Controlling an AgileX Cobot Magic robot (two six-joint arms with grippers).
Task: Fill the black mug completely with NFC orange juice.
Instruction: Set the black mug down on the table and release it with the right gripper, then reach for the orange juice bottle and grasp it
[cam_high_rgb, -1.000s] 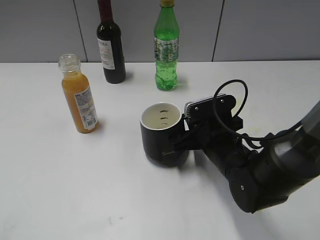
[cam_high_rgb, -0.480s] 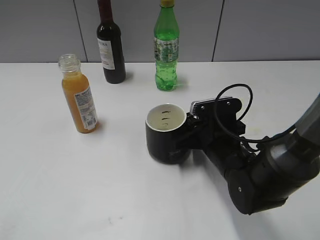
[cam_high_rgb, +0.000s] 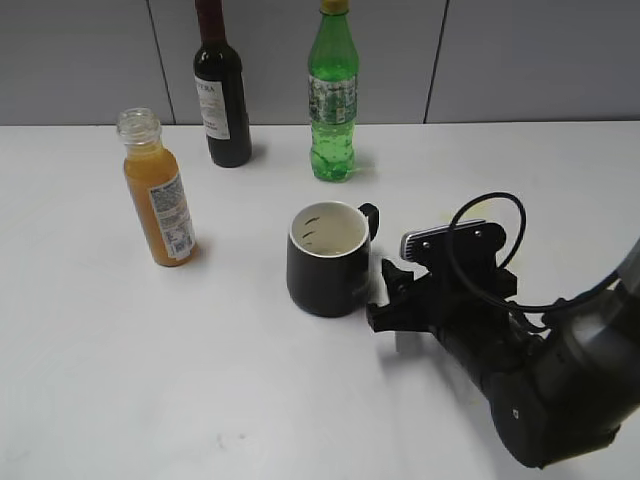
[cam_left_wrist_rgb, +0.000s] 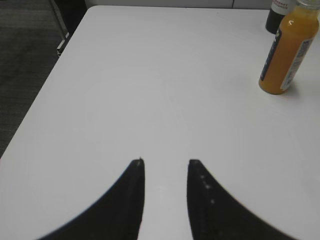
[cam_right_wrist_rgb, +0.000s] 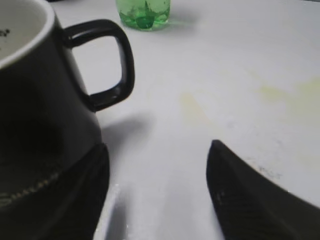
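The black mug (cam_high_rgb: 325, 262) stands upright mid-table, white inside and empty, its handle (cam_high_rgb: 370, 218) pointing back right. It fills the left of the right wrist view (cam_right_wrist_rgb: 35, 115). My right gripper (cam_high_rgb: 385, 300) is open and empty, just right of the mug and clear of it; it also shows in the right wrist view (cam_right_wrist_rgb: 157, 150). The capless bottle of NFC orange juice (cam_high_rgb: 158, 195) stands upright at the left, and shows in the left wrist view (cam_left_wrist_rgb: 289, 47). My left gripper (cam_left_wrist_rgb: 165, 162) is open and empty over bare table, outside the exterior view.
A dark wine bottle (cam_high_rgb: 222, 90) and a green soda bottle (cam_high_rgb: 332, 95) stand at the back by the grey wall. The table's left edge (cam_left_wrist_rgb: 50, 85) drops to a dark floor. Faint yellowish stains (cam_right_wrist_rgb: 280, 92) mark the table right of the mug.
My right gripper has let go of the mug and drawn back to the right and toward the front. The mug now stands alone, turned so its handle points back right.
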